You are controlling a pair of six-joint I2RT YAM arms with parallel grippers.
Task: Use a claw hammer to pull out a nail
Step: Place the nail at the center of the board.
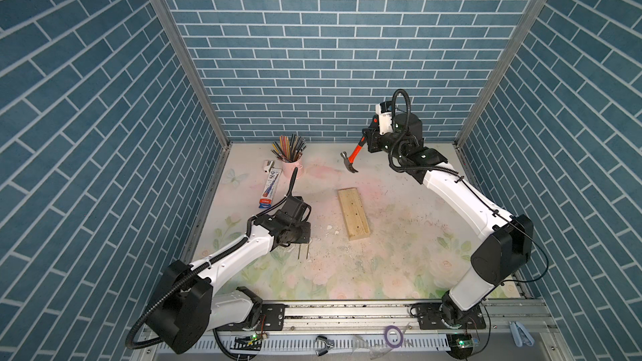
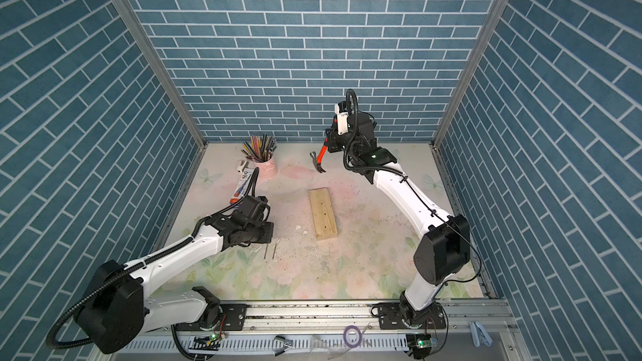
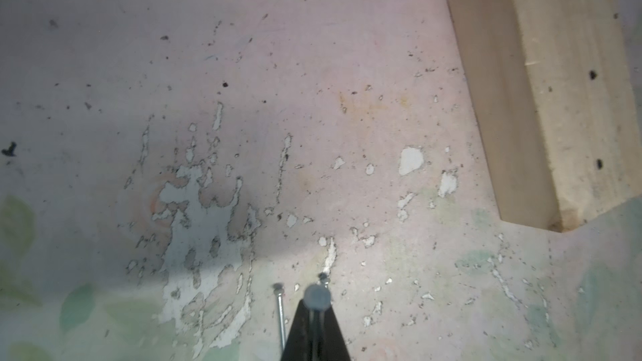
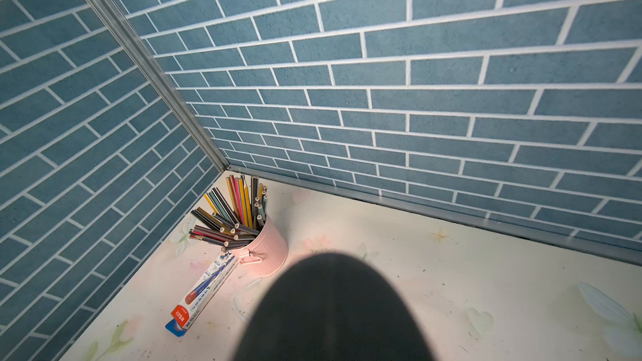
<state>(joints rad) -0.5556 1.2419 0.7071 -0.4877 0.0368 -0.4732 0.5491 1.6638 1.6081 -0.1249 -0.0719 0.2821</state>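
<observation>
The right gripper [image 1: 369, 141] is clamped on the claw hammer [image 1: 355, 155], holding it in the air beyond the far end of the wooden block [image 1: 353, 213]. The left gripper [image 3: 315, 314] pinches a nail [image 3: 317, 298] near the block's near end, over two loose nails [image 3: 280, 310]. The block shows only holes, so I'd lower that nail gently beside the others, hammer kept clear

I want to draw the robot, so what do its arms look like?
Both have long white shells and chunky black joints, the left arm and the right arm alike. Ribbed black cables snake along them. The left pincer is a narrow black wedge.
</observation>
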